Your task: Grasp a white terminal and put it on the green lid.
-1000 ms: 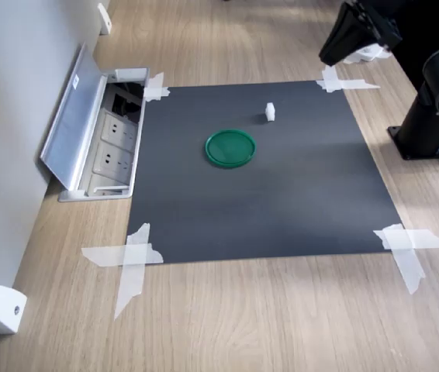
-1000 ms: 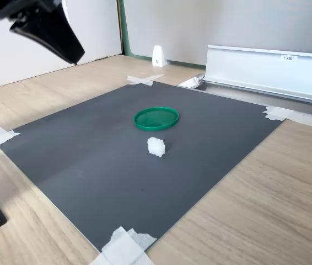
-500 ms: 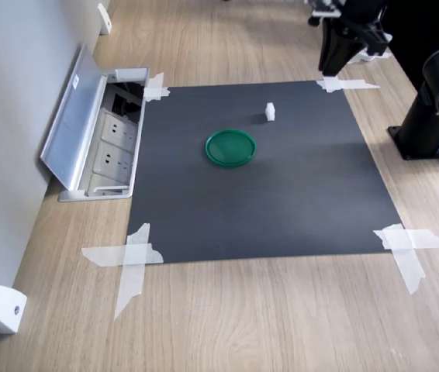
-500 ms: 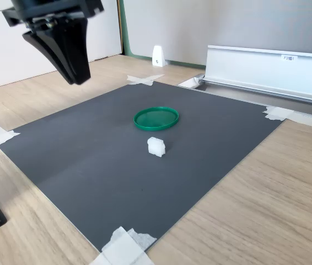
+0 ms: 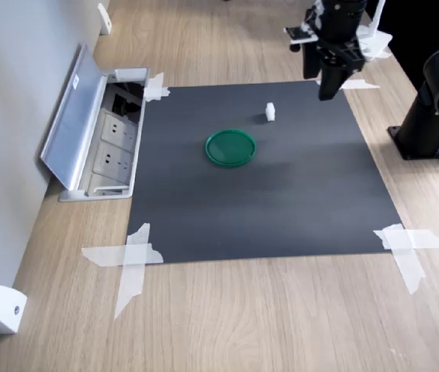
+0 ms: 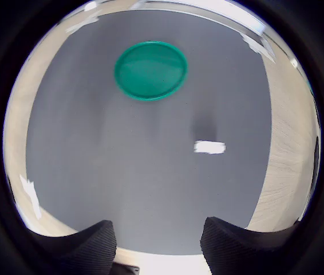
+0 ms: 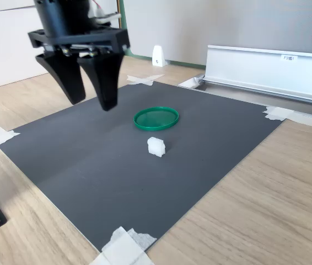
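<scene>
Hand (image 7: 92, 102) fingers stand apart and hold nothing, hanging point-down above the dark mat (image 7: 117, 165) with clear air beneath them. In the second exterior view the hand sits up and to the left of the green lid (image 7: 156, 118), well apart from it; in the first exterior view it (image 5: 330, 87) hangs near the mat's far corner, off to the lid's (image 5: 231, 147) upper right. The spread of the fingers looks like readiness for a grasp not yet begun, since nothing lies between them.

As for the white terminal (image 7: 156, 146), it stands on the mat just beside the lid, on the lid's near side in the second exterior view, apart from the rim and not touching it. The first exterior view shows it (image 5: 270, 111) up and to the right of the lid, between the lid and the hand. Seen from the wrist view, the terminal (image 6: 210, 147) is a small bright bar, too blurred to tell which face is up, with the lid (image 6: 150, 70) farther from the two dark fingertips (image 6: 79, 246) at the frame's edge.

The lid lies flat, rim up, near the mat's middle, so it offers an open dish to set the block in. Tape strips (image 5: 130, 260) pin the mat's corners to the wooden tabletop (image 5: 243, 318), presumably to keep it from sliding. An open socket box (image 5: 99, 143) lies beyond the mat's edge, well away from the lid.
</scene>
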